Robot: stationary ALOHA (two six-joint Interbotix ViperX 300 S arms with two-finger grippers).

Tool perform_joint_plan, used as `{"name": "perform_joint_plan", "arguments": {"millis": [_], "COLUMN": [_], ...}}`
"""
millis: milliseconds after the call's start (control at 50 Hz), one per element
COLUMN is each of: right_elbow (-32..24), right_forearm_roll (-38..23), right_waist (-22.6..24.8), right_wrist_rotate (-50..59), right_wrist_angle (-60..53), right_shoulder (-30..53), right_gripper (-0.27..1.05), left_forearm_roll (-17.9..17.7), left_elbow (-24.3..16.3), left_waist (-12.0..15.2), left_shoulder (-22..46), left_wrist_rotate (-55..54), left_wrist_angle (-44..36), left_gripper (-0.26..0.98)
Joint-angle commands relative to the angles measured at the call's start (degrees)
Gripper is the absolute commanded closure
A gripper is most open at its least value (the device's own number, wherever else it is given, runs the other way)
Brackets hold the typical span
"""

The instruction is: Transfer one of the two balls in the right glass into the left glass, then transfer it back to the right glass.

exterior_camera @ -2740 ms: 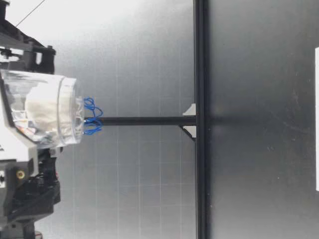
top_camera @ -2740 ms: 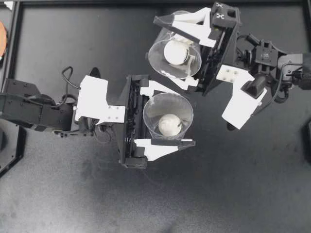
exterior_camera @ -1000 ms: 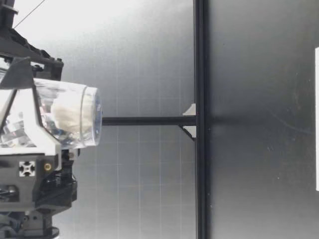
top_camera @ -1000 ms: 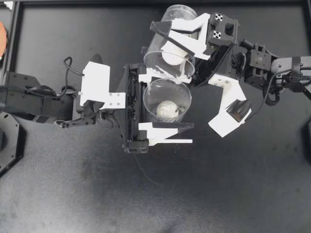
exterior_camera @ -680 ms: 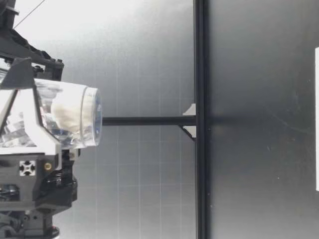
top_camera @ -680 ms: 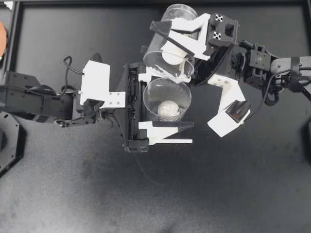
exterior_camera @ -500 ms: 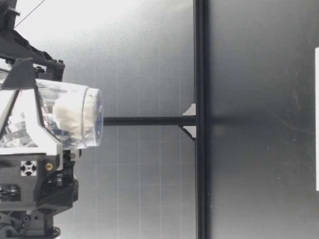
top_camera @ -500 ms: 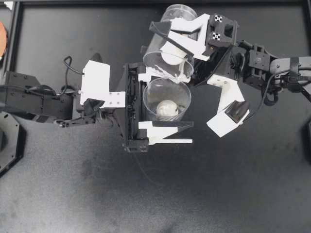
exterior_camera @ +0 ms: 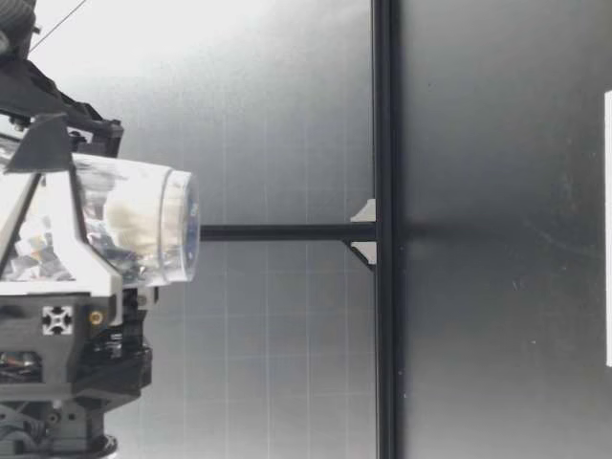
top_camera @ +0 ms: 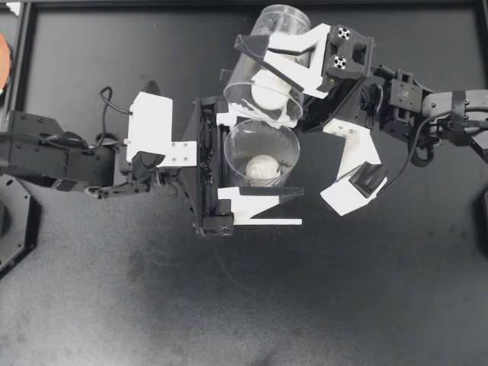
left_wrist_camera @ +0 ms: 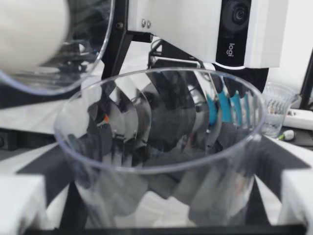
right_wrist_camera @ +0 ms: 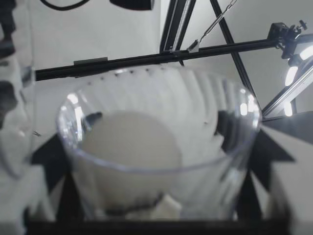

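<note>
My left gripper point(top_camera: 280, 162) is shut on the left glass point(top_camera: 284, 146), a clear ribbed cup held upright above the table. A white ball point(top_camera: 263, 168) lies at its bottom. My right gripper point(top_camera: 263, 80) is shut on the right glass point(top_camera: 276, 19), which is tipped with its mouth over the far rim of the left glass. A second white ball point(top_camera: 271, 93) sits inside it near the mouth. From the left wrist, the left glass rim point(left_wrist_camera: 161, 117) fills the view, and the right glass with its ball point(left_wrist_camera: 29, 34) hangs just above it. The right wrist shows its ball point(right_wrist_camera: 131, 142) inside its glass. The low view shows the left glass point(exterior_camera: 177, 229) well above the table.
The dark table surface point(top_camera: 343, 305) lies below both arms. A black frame rail point(exterior_camera: 384, 229) crosses the low view behind the glasses. An orange object point(top_camera: 2, 61) sits at the table's far left edge. A white item point(exterior_camera: 608, 229) lies on the table near the low camera.
Since the earliest frames the two glasses have come together, the right one now tipped over the left. In the last second the right gripper has rolled slightly further. The left arm is nearly still.
</note>
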Motion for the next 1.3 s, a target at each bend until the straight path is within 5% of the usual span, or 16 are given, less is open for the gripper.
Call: {"name": "perform_joint_plan", "arguments": {"millis": [0, 200, 720, 1020, 1160, 1280], "right_elbow": [-1.1, -1.1, 1.5, 14.8, 16.7, 16.5], "right_forearm_roll": [0.0, 4.2, 12.1, 18.1, 17.5, 17.2], "right_waist": [1.0, 1.8, 6.3, 8.3, 10.1, 11.6], "right_wrist_rotate": [0.4, 7.0, 48.6, 60.9, 68.6, 72.2], "right_wrist_angle": [-0.6, -0.7, 1.9, 6.0, 7.9, 9.1], "right_shoulder": [-0.4, -0.4, -5.1, -17.8, -19.5, -17.7], "right_gripper": [0.06, 0.06, 0.06, 0.06, 0.06, 0.06], "left_forearm_roll": [-0.2, -0.4, 0.2, 2.3, 1.5, 1.3], "left_elbow": [-0.6, -0.6, 2.5, 12.7, 11.6, 9.8], "left_waist": [0.7, 0.6, 0.6, 1.1, 2.3, 2.5], "left_shoulder": [-0.6, -0.6, -3.3, -20.0, -27.0, -29.4], "left_wrist_rotate": [0.2, 0.2, 1.9, 9.6, 18.5, 23.7], "left_wrist_angle": [-0.3, -0.3, -0.3, 4.0, 17.8, 21.6], "left_gripper": [-0.04, -0.04, -0.04, -0.04, -0.04, -0.04]}}
